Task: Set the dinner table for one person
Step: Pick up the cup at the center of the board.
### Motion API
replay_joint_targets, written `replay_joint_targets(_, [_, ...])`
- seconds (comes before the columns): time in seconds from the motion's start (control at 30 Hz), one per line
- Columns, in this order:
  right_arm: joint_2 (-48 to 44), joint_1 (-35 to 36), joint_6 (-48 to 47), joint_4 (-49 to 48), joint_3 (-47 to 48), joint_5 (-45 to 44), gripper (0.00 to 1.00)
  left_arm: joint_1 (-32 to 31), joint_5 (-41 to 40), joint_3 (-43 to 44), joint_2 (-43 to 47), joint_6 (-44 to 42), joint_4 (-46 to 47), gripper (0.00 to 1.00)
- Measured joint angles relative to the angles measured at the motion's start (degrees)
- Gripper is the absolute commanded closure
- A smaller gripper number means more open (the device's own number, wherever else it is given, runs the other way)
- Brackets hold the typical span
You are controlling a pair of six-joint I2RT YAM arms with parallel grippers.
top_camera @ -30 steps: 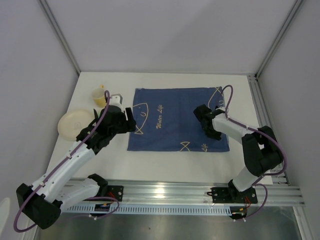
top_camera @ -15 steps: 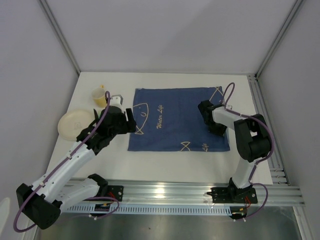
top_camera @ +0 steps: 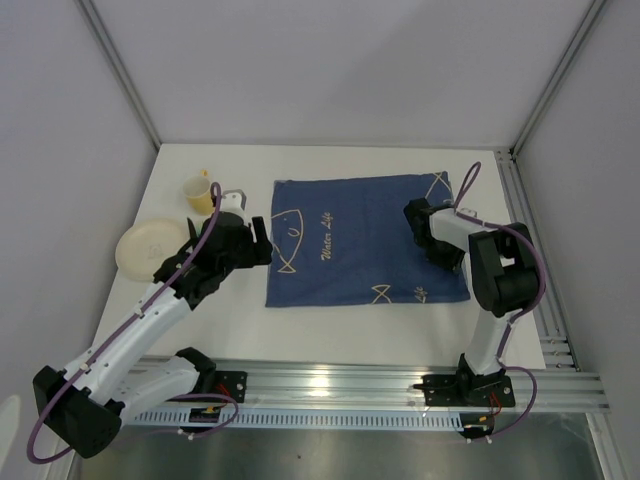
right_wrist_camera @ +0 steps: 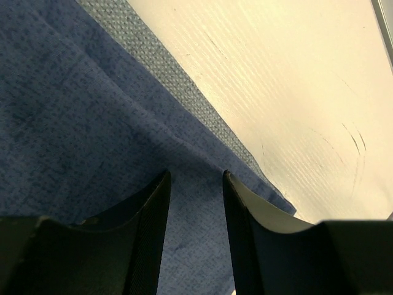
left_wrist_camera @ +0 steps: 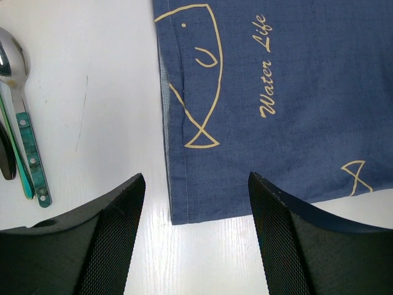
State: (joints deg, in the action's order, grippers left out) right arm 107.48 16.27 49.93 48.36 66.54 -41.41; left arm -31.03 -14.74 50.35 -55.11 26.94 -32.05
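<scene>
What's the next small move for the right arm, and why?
Probably open the right claw wider and lift clear. It looks part open over a raised fold of the dark blue cloth with pale fish drawings, which lies nearly flat and spread mid-table. The cream round plate, yellow cup and green-handled cutlery sit off the cloth, not yet placed.

Plain pale grey wall panels enclose the work area on three sides. Silver aluminium posts stand at the panel joints, to the left and right of the back panel. Lighting is even and diffuse.
</scene>
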Motion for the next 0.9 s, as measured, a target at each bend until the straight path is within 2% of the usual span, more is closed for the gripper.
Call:
replay_joint_targets(0.13, [-1.81, 1.11, -0.63, -1.97, -1.46, 0.59, 0.54, 0.00, -0.07, 0.00, -0.07, 0.02, -0.02, 0.27])
replay_joint_targets(0.23, [-7.50, 3.96, -3.52, -5.62, -4.24, 2.54, 0.53, 0.00, -0.09, 0.02, -0.13, 0.02, -0.02, 0.27])
replay_joint_targets(0.4, [-17.03, 7.28, -9.99, -15.08, -4.61, 10.71, 0.53, 0.00, -0.79, 0.00, -0.09, 0.00, -0.04, 0.27])
replay_joint_targets(0.43, [-18.49, 7.56, -11.52, -17.16, -4.72, 12.72, 0.49, 0.00, -1.16, 0.02, 0.00, -0.02, -0.02, 0.27])
replay_joint_targets(0.5, [-21.70, 8.22, -14.16, -22.53, -6.05, 16.94, 0.41, 0.00, -1.77, 0.00, 0.87, -0.11, 0.24, 0.22])
replay_joint_targets(0.53, [-23.82, 8.74, -15.50, -25.16, -7.23, 19.08, 0.34, 0.00, -2.12, -0.02, 1.75, -0.31, 0.57, 0.19])
replay_joint_targets(0.57, [-26.25, 9.44, -16.55, -27.52, -8.39, 21.22, 0.31, 0.00, -2.45, -0.04, 2.64, -0.57, 0.98, 0.07])
replay_joint_targets(0.63, [-30.14, 10.45, -18.64, -30.56, -9.46, 24.33, 0.29, 0.00, -3.56, -0.04, 5.05, -1.60, 2.62, 0.01])
replay_joint_targets(0.8, [-35.56, 11.34, -22.25, -37.05, -8.61, 28.30, 0.30, -0.04, -6.88, -0.04, 7.58, -3.63, 6.49, 0.01])
replay_joint_targets(0.83, [-35.87, 11.23, -22.71, -37.77, -8.52, 28.52, 0.37, -0.04, -7.63, -0.04, 7.52, -4.11, 7.21, 0.01])
replay_joint_targets(0.9, [-35.98, 11.15, -23.10, -38.25, -8.52, 28.98, 0.40, -0.07, -8.94, -0.04, 7.17, -4.85, 8.13, 0.01])
